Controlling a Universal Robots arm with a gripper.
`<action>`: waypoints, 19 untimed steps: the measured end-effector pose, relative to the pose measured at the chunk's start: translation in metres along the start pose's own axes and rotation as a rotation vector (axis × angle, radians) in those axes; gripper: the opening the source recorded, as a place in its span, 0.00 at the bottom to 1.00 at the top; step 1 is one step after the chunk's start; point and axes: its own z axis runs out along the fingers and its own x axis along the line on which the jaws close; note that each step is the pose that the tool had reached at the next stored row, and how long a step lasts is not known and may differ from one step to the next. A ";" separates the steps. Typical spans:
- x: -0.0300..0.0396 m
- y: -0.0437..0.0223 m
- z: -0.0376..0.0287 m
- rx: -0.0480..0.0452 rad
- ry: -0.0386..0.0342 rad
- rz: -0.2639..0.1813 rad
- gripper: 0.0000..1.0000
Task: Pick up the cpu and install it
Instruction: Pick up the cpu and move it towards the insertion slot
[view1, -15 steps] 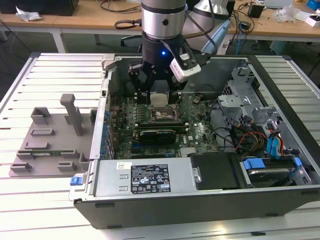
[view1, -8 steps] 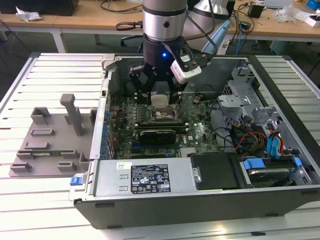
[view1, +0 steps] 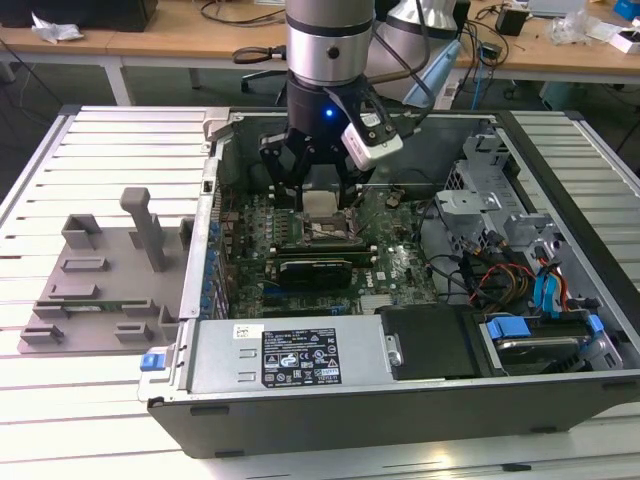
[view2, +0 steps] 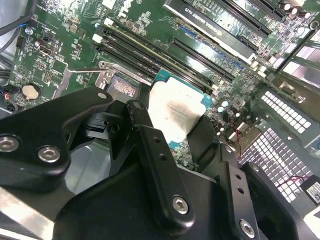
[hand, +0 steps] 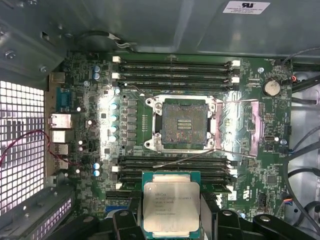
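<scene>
Hovering over an open computer case (view1: 400, 400) on a slatted metal worktop (view1: 120, 140), a single robot arm carries the cpu. At the exterior view's left, a grey plastic fixture tray (view1: 100, 290) lies on the worktop beside the case. At the centre, the gripper (view1: 322, 195) reaches down into the case above the green motherboard (view1: 390, 270). Its black fingers (view2: 150, 150) are clenched on two opposite edges of the cpu (view2: 175, 112), a flat square chip with a silver-grey top, held clear of the board. In the first wrist view, the cpu (hand: 171, 207) hangs near the socket (hand: 182, 122), which is uncovered, its dark contact field bare inside a metal frame, with memory slots (hand: 175, 65) on either side and thin wire levers (hand: 235, 102) lying close by. At the exterior view's right sit a metal drive cage (view1: 480, 170), a tangle of cables (view1: 500, 275) and a blue-tabbed drive bay (view1: 540, 335). The likely danger is misalignment: a chip lowered slightly off-square or tilted could bend the socket's fine contacts (whether its corners match the frame cannot be judged). The grip is only on narrow edges, so a slip could drop the chip onto the board, and a finger might catch a lever.
</scene>
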 end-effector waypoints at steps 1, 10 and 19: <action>-0.0001 0.0002 0.0008 0.0001 0.0000 0.000 0.55; -0.0024 0.0066 0.0078 0.0050 0.0000 0.000 0.55; -0.0158 0.0207 0.0135 0.0092 0.0002 0.000 0.55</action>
